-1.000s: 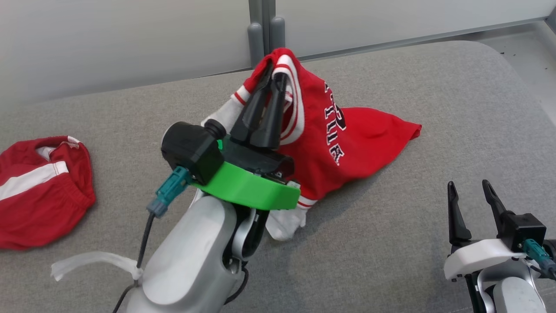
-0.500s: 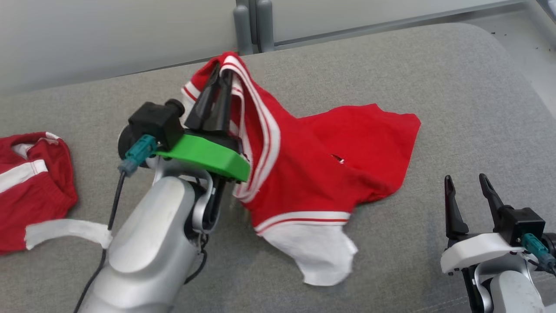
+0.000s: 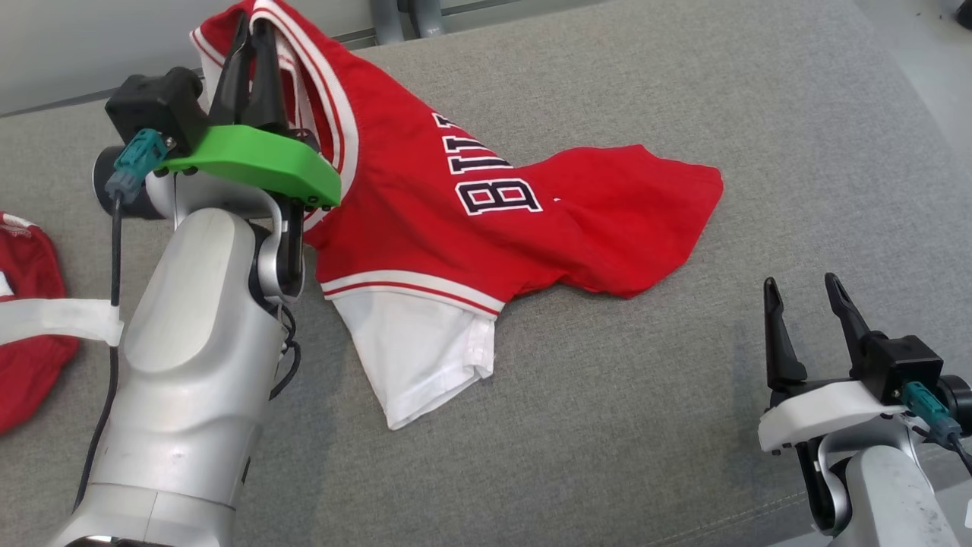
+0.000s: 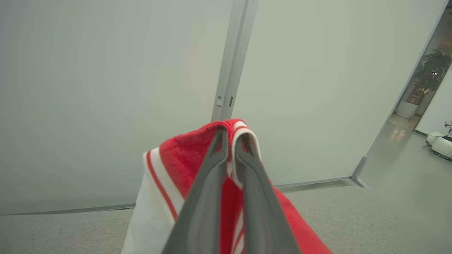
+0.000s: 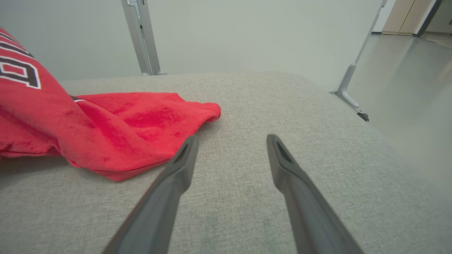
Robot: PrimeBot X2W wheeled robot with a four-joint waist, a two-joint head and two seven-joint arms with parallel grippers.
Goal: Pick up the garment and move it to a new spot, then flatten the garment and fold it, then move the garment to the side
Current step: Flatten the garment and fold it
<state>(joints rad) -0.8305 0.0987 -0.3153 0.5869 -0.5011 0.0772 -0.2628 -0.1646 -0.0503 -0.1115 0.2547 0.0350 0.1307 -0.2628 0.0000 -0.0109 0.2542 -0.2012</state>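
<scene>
Pulled left, the jersey point(image 3: 456, 220) leaves open cushion point(image 3: 645, 425) beyond its hem.

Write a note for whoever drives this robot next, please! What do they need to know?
Left gripper: shut on the striped trim of the red-and-white cloth jersey, holding that end up.
Right gripper: open, empty, beside the jersey's red hem, not touching.
Jersey: the rest lies crumpled on the grey fabric surface.
Done: picked up.
Left to do: set it down, flatten, fold, move aside.
Another red garment lies at the far left.
</scene>
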